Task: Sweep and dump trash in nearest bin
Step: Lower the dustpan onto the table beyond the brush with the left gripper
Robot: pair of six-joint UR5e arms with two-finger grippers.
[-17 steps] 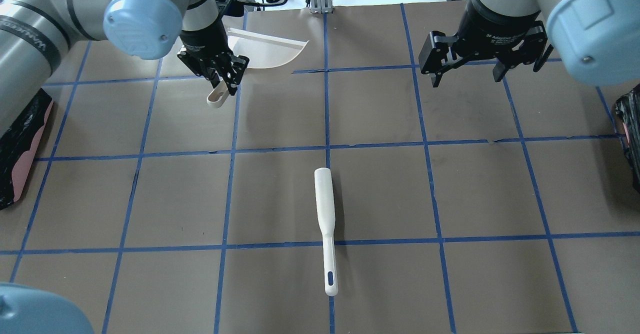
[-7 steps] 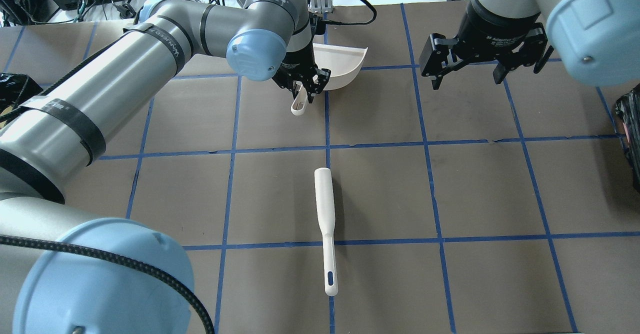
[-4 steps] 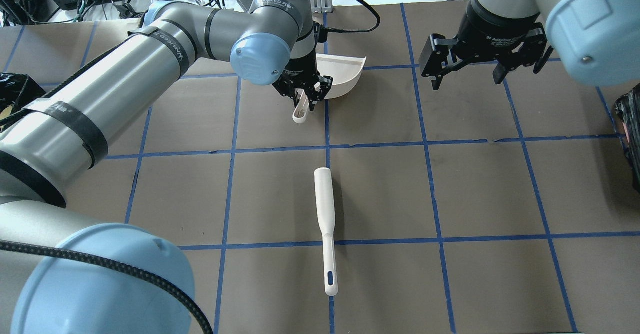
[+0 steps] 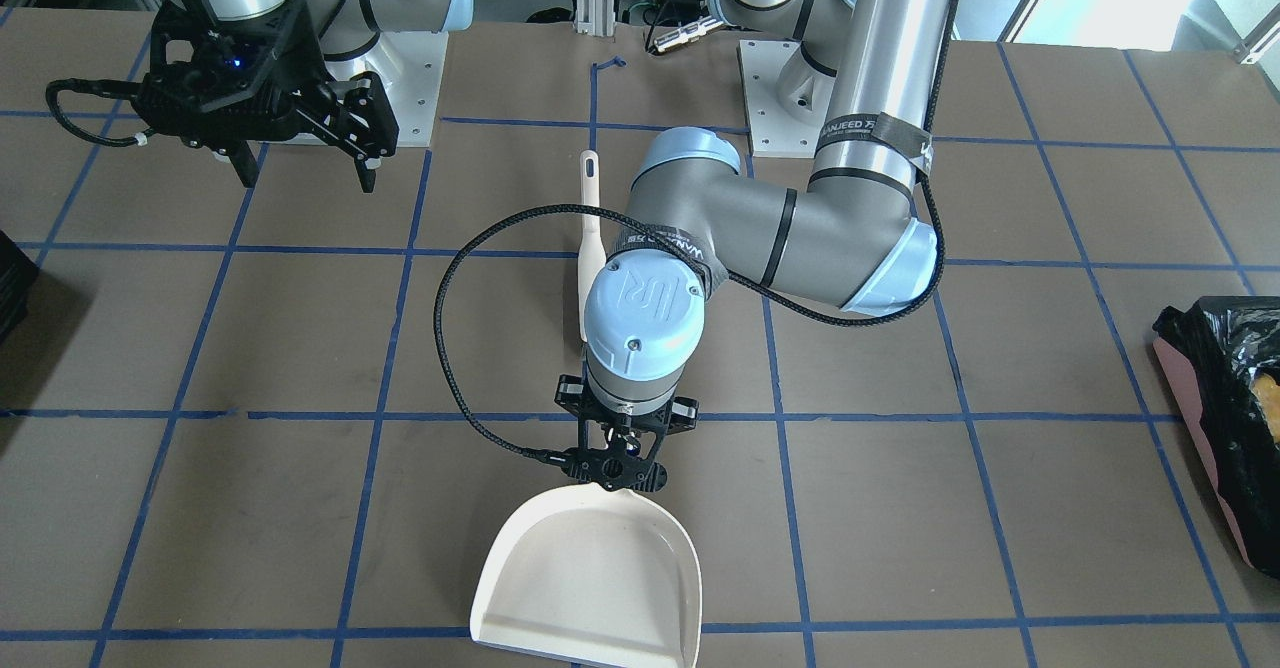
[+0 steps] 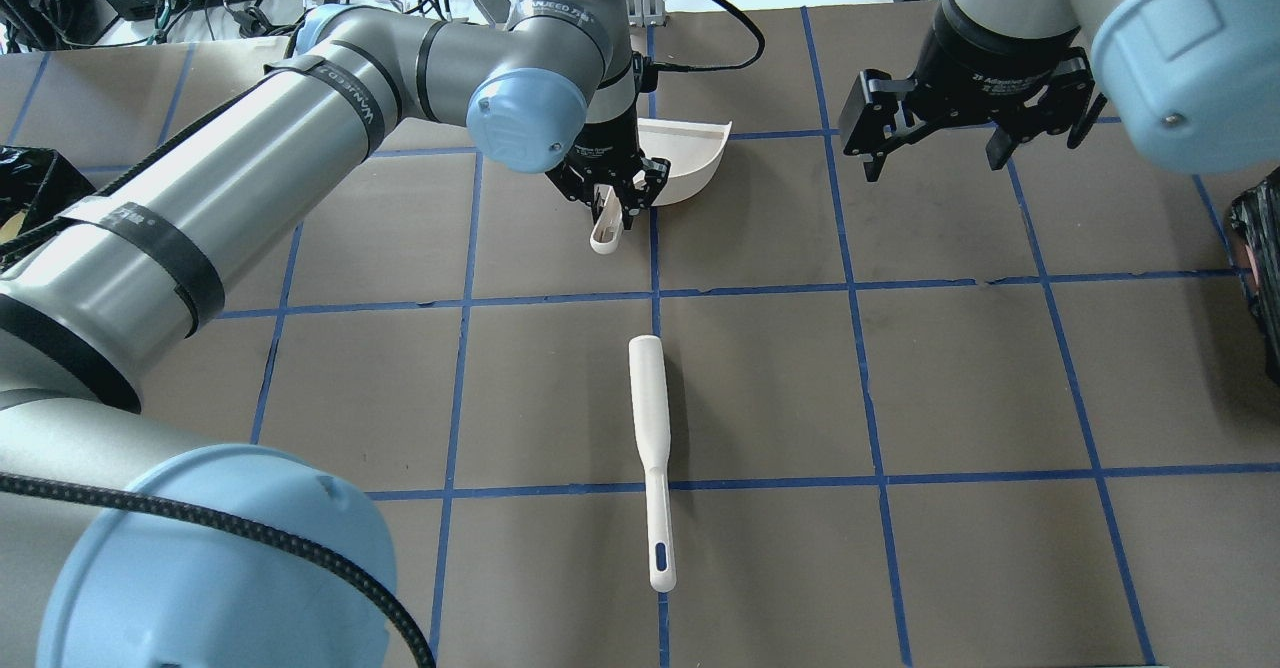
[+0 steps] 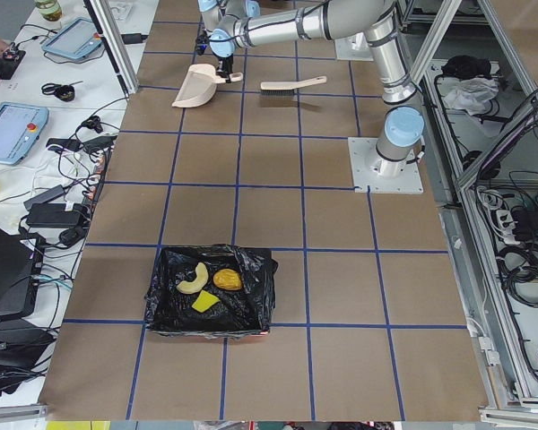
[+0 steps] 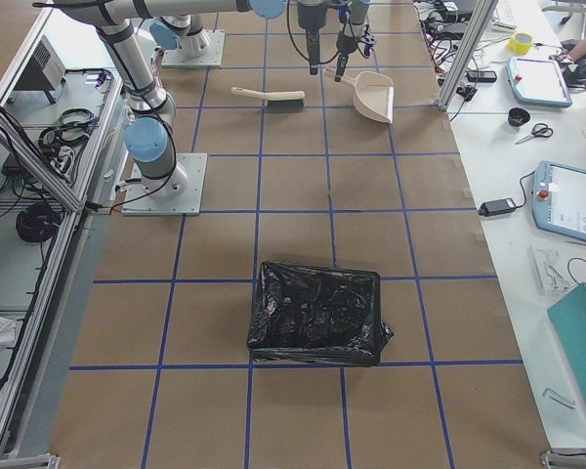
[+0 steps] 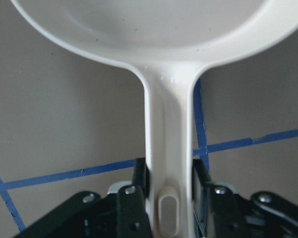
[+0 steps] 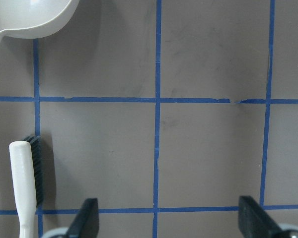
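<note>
White dustpan (image 4: pixel 590 573) handle clamped in left claw (image 5: pixel 609 204).

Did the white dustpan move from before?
Yes. The left claw carried the dustpan rightward, across the middle blue tape line; the brush stayed put.

The curved golden croissant (image 6: pixel 193 278), the brown oval lump (image 6: pixel 227 279) just beside it and the yellow wedge (image 6: pixel 203 303) lie inside the bin (image 6: pixel 258 300), which is lined in crinkly black plastic and stands open-topped on the table (image 6: pixel 341 287).
</note>
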